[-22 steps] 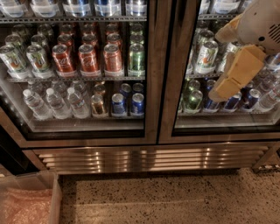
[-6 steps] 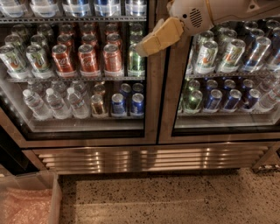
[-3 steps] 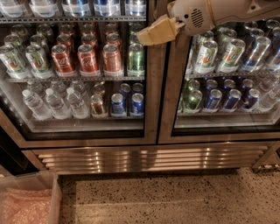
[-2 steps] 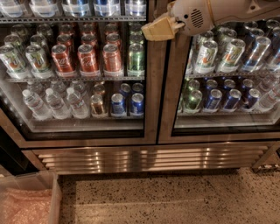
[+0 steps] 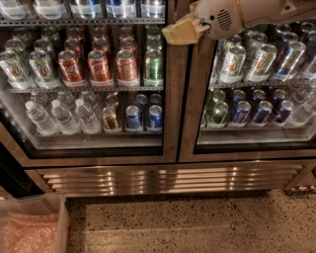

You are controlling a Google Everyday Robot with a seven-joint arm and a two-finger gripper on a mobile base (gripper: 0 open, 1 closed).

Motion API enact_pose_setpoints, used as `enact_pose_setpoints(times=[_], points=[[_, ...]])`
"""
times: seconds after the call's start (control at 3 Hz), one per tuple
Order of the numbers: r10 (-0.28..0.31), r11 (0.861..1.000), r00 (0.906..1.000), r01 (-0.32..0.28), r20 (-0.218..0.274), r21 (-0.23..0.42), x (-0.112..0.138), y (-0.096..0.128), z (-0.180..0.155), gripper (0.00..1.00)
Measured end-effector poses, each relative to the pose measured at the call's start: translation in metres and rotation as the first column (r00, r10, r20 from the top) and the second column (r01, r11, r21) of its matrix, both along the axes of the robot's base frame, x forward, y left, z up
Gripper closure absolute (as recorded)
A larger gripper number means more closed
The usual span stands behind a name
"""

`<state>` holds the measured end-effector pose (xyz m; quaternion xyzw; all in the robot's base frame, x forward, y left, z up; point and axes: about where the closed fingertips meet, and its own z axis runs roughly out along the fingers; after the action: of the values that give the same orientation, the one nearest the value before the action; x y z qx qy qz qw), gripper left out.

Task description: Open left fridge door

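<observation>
The left fridge door (image 5: 171, 113) is a tall glass door in a brushed steel frame. It stands shut, with red cola cans (image 5: 100, 64) and clear water bottles (image 5: 61, 116) showing behind its glass. My gripper (image 5: 180, 30), tan-tipped on a white arm (image 5: 247, 14) that reaches in from the upper right, is at the top of the view. It is over the right upright of the left door's frame, by the seam between the two doors. I cannot tell whether it touches the frame.
The matching right door (image 5: 193, 108) shows silver-green and blue cans. A steel vent grille (image 5: 168, 178) runs below both doors. A clear plastic bin (image 5: 60, 222) with pink wrap stands at the lower left on the speckled floor (image 5: 197, 227).
The gripper has swung from in front of the right door leftward to the centre seam. Over the last second it has risen a little. The doors have not moved.
</observation>
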<state>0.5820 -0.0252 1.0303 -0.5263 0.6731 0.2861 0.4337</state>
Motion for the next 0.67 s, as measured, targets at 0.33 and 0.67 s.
enact_pose_setpoints(times=[0.33,0.67], points=[[0.0,1.0,1.0,0.0,0.0,0.0,0.0037,-0.0047,0.0016,1.0],[0.0,1.0,1.0,0.0,0.0,0.0,0.0068,-0.0081,0.0023,1.0]])
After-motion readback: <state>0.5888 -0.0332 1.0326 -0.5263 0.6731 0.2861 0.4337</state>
